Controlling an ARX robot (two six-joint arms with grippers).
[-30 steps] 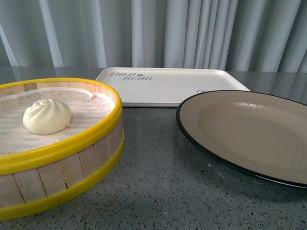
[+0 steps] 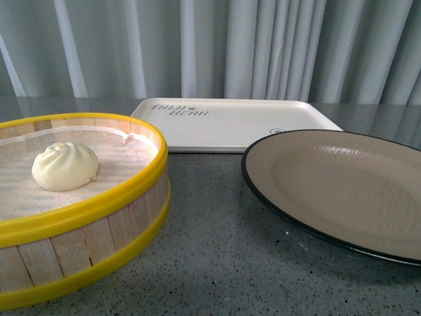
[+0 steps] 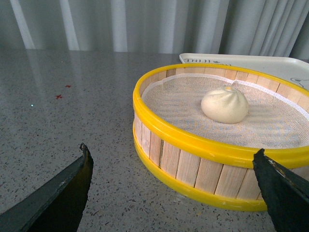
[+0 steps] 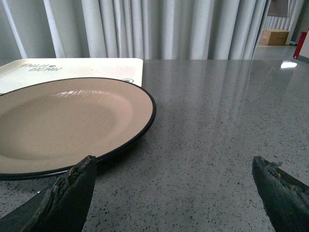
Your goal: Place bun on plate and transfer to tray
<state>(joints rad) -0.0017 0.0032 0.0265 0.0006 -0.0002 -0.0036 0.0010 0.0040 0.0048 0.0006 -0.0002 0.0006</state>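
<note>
The cream-white bun (image 2: 64,166) (image 3: 225,105) lies on white mesh inside a yellow-rimmed wooden steamer basket (image 2: 99,204) (image 3: 193,145) at the left. To the right sits the beige plate (image 2: 348,184) (image 4: 63,121) with its black rim, nothing on it. Behind both lies the cream tray (image 2: 237,122) (image 4: 72,67) with dark lettering. Neither arm shows in the front view. My left gripper (image 3: 174,159) is open, low in front of the basket's wall. My right gripper (image 4: 174,166) is open over the grey table, one finger beside the plate's rim.
The grey speckled tabletop (image 2: 223,263) carries everything. Grey curtains (image 2: 197,46) hang behind the table. A small red mark (image 3: 59,96) lies on the table left of the basket. A cardboard box (image 4: 273,36) stands far off.
The whole front view has shifted slightly downward in the frame; basket, plate and tray sit a little lower. Nothing on the table has moved relative to the rest.
</note>
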